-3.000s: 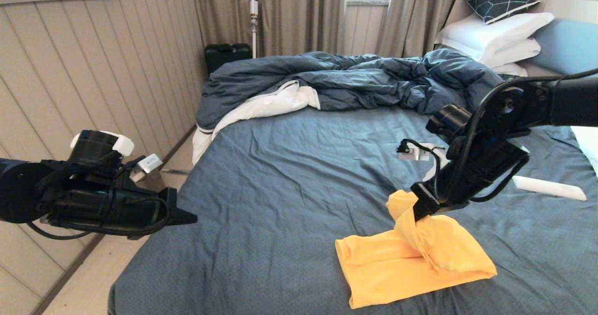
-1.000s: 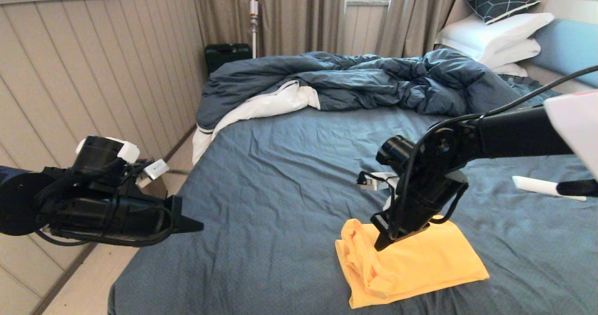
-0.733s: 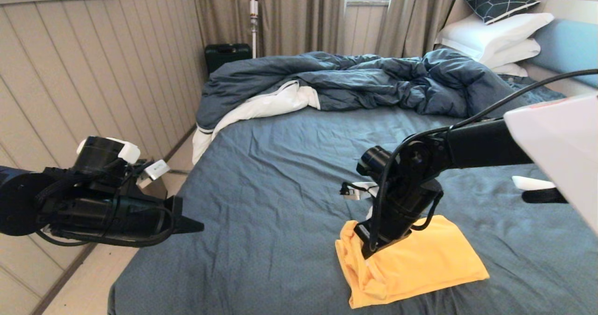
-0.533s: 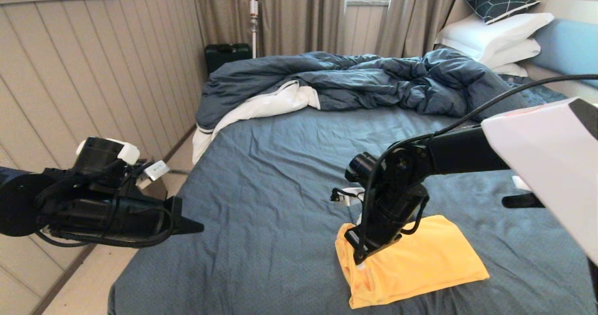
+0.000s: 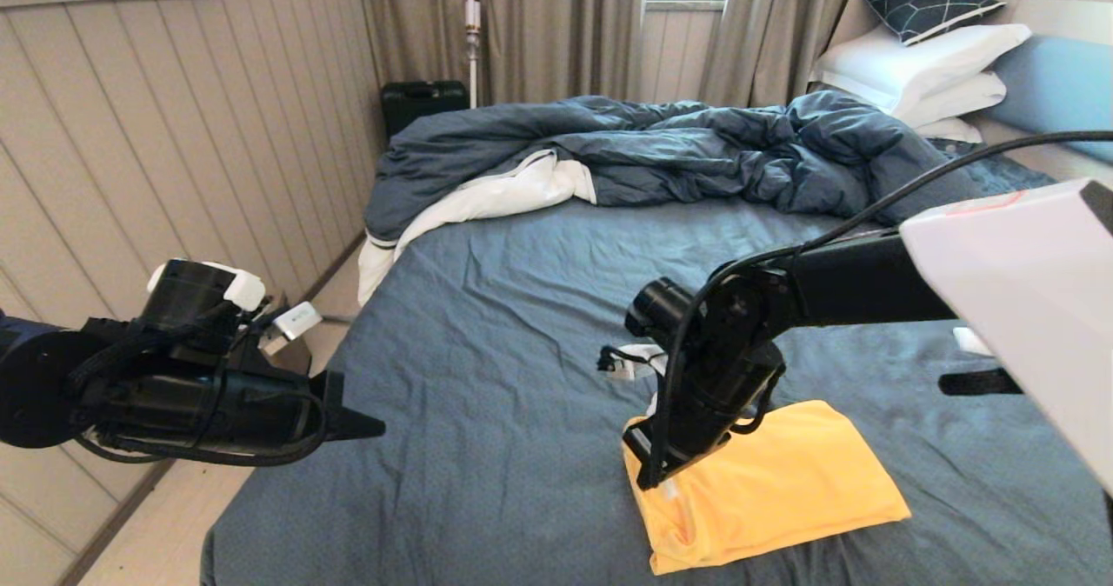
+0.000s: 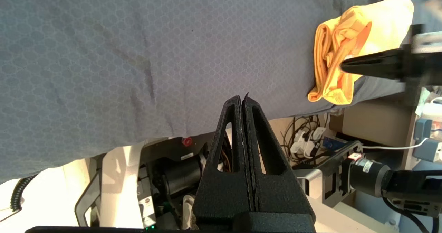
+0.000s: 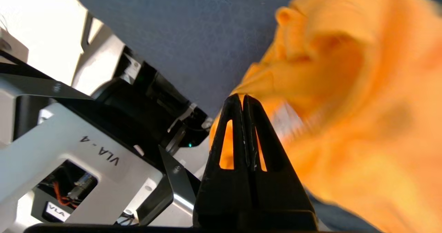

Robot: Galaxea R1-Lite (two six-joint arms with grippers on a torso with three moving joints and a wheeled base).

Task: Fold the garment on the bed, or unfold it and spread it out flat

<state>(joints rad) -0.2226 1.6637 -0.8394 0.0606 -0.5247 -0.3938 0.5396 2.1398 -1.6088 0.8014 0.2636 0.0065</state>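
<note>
The yellow garment (image 5: 783,490) lies folded into a compact rectangle near the front right of the bed (image 5: 522,351). My right gripper (image 5: 648,482) is down at the garment's left edge, shut on a pinch of its fabric, with a small white label showing just beside the tip. In the right wrist view the yellow cloth (image 7: 362,105) draws to a point at the shut gripper (image 7: 242,96). My left gripper (image 5: 378,429) hovers off the bed's left front edge, shut and empty (image 6: 242,96). From the left wrist the garment (image 6: 331,63) shows bunched layers at its left edge.
A rumpled dark blue duvet (image 5: 661,147) with white lining fills the far half of the bed. White pillows (image 5: 922,64) stack at the far right. A white object (image 5: 974,341) lies on the sheet behind my right arm. A black case (image 5: 422,103) stands by the wall.
My right gripper has carried the raised yellow fold leftward and down across the garment to its left edge. The garment now lies flatter and more compact. The left arm barely shifted.
</note>
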